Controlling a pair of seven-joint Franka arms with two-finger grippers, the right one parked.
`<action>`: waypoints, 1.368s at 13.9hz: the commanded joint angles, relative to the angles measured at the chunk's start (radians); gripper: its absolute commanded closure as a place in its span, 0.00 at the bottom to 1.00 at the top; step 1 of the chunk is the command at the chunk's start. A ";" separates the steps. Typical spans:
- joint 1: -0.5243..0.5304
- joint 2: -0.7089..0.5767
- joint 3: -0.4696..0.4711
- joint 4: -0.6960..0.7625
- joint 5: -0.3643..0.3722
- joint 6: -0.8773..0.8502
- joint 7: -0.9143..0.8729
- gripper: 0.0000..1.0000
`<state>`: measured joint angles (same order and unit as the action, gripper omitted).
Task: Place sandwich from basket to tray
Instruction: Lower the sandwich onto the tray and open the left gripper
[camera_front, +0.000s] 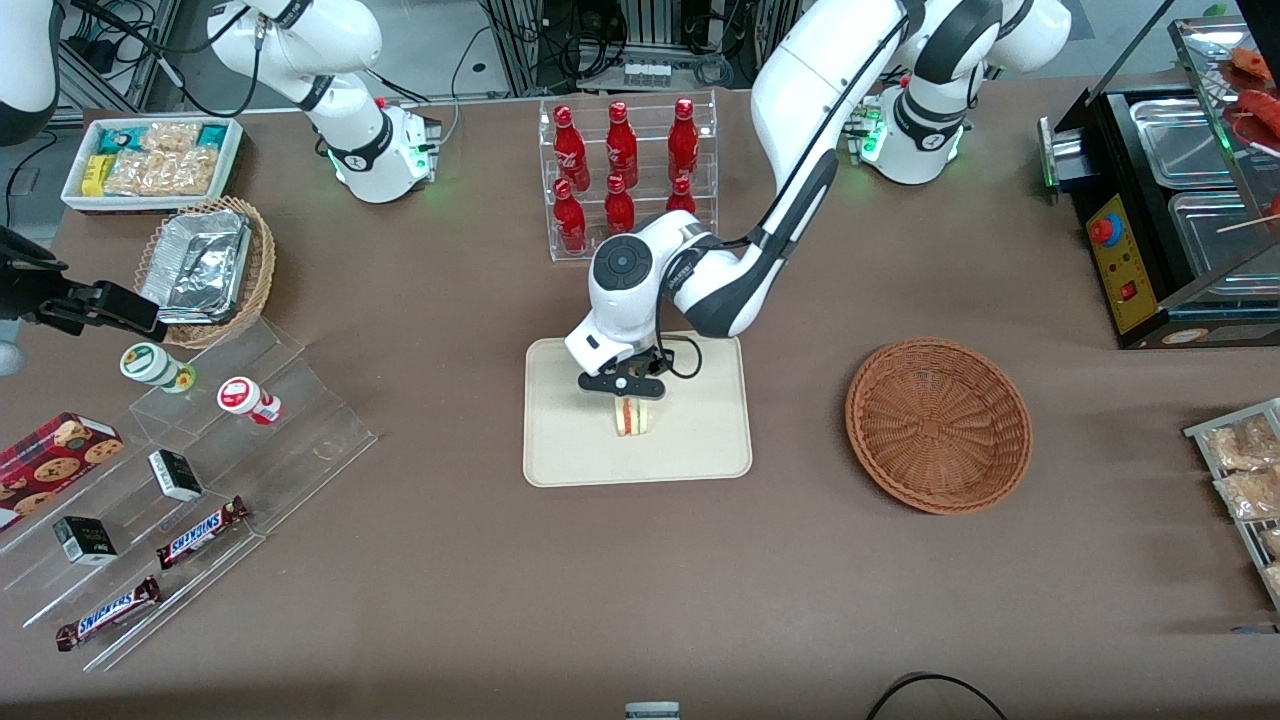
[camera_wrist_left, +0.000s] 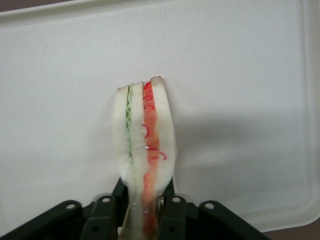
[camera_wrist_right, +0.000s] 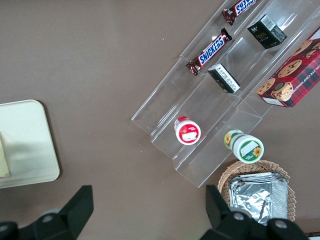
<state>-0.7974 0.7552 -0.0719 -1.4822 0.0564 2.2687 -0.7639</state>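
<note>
Hand (camera_front: 628, 393) pinching sandwich (camera_front: 631, 417) upright on edge over tray (camera_front: 700, 440) middle, well clear of emptied basket (camera_front: 938, 425). Risk: tips flat on release, or sticks to pads and lifts away.

Pale sandwich (camera_wrist_left: 145, 145) striped red and green, cream tray (camera_front: 700, 450), reddish-brown woven basket (camera_front: 938, 425).

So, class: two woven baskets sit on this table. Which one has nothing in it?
The reddish-brown basket, toward the working arm's end, holds nothing; the lighter basket holds a foil container. The gripper holds the sandwich on the tray.
</note>
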 joint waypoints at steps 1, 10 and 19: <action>-0.009 -0.008 0.020 0.026 0.017 -0.009 -0.026 0.00; 0.107 -0.293 0.023 0.023 -0.001 -0.293 -0.040 0.00; 0.329 -0.485 0.021 0.019 -0.003 -0.515 0.070 0.00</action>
<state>-0.5191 0.3202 -0.0400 -1.4347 0.0561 1.7890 -0.7492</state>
